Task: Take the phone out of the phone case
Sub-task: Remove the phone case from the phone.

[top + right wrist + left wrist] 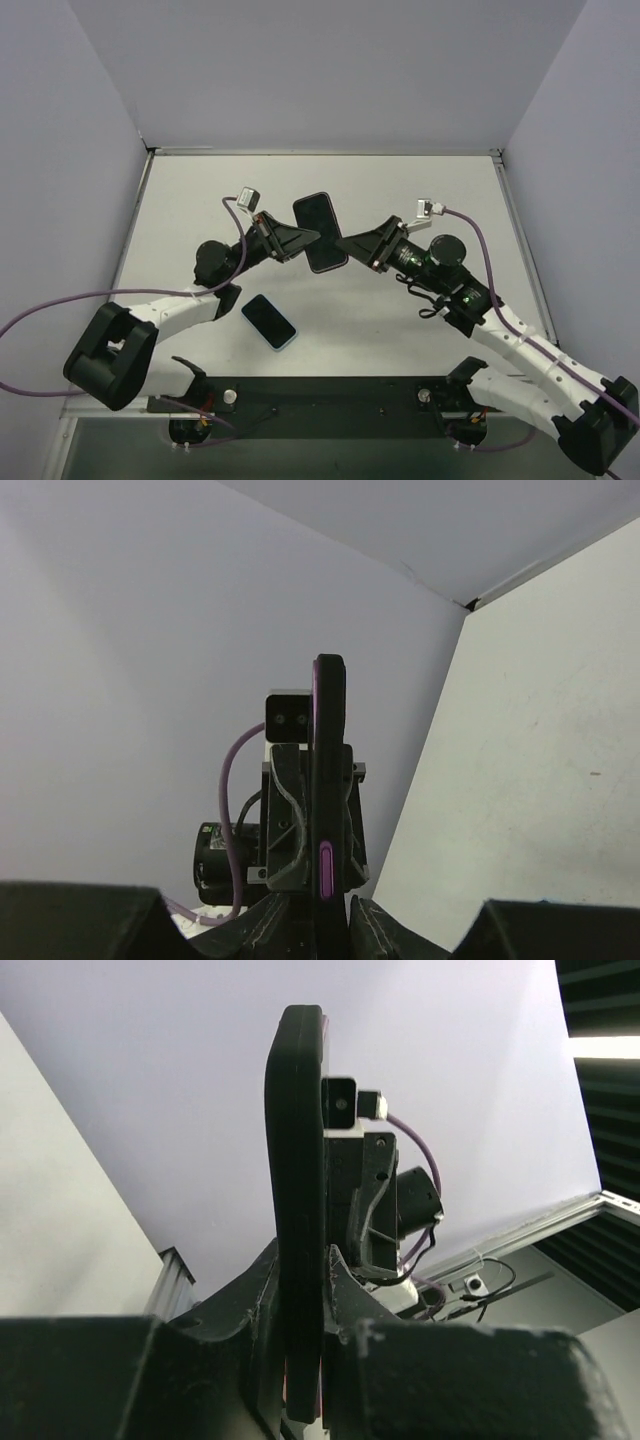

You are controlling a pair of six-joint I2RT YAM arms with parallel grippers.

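Two grippers at one phone (320,231), held up off the table (420,180). Left gripper (308,238) pinches its left long edge and right gripper (342,244) is open around its right long edge, jaws opposed across it. Long axis runs away from the arm bases. Neither arm is nearer. Wrist views give it edge-on only, so the case (297,1210) lip against the phone is unclear. Second phone (269,321) lies below-left of it.

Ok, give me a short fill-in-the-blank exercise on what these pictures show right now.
1. The left pincer holds the dark phone ___ the table.
2. A second phone lies flat, nearer the ___ arm.
3. The side button on the held phone's edge is ___.
Missing words: above; left; purple.
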